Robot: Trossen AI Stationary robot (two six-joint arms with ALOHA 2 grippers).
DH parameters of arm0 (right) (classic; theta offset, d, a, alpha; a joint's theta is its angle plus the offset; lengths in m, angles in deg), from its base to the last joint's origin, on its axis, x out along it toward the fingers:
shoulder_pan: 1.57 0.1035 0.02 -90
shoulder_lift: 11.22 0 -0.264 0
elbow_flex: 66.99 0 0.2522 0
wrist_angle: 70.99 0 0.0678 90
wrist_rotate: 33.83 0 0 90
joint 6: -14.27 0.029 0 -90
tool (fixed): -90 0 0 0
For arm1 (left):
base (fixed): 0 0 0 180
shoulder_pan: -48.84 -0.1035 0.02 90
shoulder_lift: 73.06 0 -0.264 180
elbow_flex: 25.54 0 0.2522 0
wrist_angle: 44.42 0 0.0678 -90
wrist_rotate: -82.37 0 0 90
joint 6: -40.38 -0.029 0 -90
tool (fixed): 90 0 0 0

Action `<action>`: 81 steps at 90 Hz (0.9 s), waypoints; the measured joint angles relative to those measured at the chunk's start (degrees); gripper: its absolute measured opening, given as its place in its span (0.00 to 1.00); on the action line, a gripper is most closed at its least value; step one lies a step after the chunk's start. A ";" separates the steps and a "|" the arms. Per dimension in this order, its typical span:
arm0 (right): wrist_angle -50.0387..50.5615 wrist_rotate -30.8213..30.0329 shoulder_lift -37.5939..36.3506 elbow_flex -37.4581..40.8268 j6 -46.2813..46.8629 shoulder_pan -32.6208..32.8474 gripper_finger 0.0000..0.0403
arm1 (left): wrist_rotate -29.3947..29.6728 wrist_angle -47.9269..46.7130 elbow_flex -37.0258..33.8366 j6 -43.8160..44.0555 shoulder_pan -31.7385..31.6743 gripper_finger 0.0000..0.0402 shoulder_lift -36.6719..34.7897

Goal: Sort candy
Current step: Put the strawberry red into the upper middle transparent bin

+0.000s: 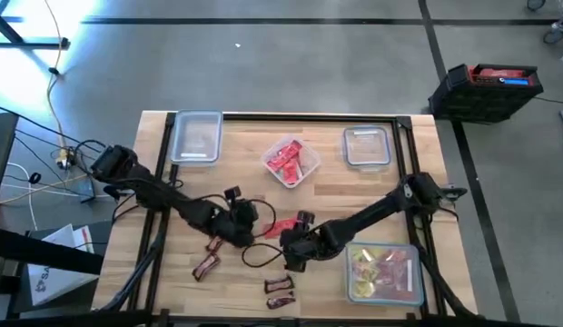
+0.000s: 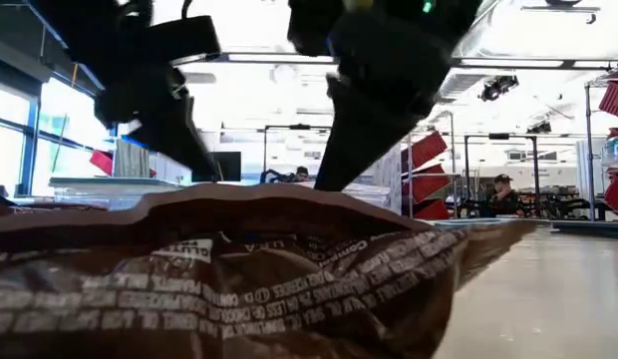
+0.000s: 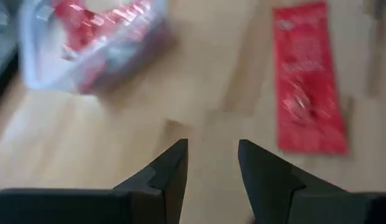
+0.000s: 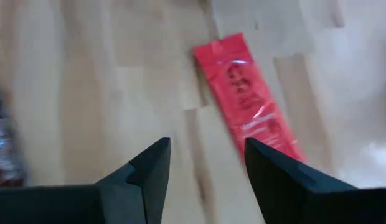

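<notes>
A flat red candy packet (image 1: 277,227) lies on the wooden table between my two grippers. My left gripper (image 1: 247,221) is open just to its left, with the packet (image 3: 308,78) lying ahead of the fingers. My right gripper (image 1: 295,243) is open on the packet's near right, and the packet (image 4: 249,99) lies just beyond its fingertips. Dark brown mini bars (image 1: 204,266) (image 1: 280,286) lie toward the near edge. One brown bar (image 2: 239,279) fills the lower part of the low view. Neither gripper touches any candy.
A clear container with red packets (image 1: 291,162) stands at the far middle. Two clear containers (image 1: 195,136) (image 1: 366,147) stand at the far left and far right. A container holding yellow and pink sweets (image 1: 383,271) stands near right, close to my right arm.
</notes>
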 joint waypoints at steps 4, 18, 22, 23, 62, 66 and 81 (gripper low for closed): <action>-0.38 0.12 0.00 0.93 -1.58 -0.87 0.44 | -0.88 -0.12 -0.03 0.02 0.30 0.32 -0.01; -7.26 4.41 0.00 6.25 -4.76 -4.62 0.46 | -1.32 -0.53 -0.03 0.30 0.86 0.32 -0.01; -10.13 5.73 0.00 7.94 -5.32 -5.58 0.46 | -1.31 -0.85 -0.03 0.34 0.89 0.32 -0.01; -10.79 5.96 0.00 8.35 -5.49 -5.80 0.46 | -1.31 -0.94 -0.03 0.39 0.91 0.32 -0.01; -27.08 11.98 -0.44 18.52 -8.06 -9.19 0.47 | -1.15 -2.34 -0.03 2.04 0.80 0.32 -0.03; -27.54 12.40 -0.44 19.28 -7.32 -9.41 0.47 | -1.12 -2.33 -0.03 2.04 0.80 0.32 -0.03; -28.88 13.36 -0.63 21.25 -3.35 -10.49 0.45 | -1.08 -2.35 -0.03 2.04 0.80 0.31 -0.02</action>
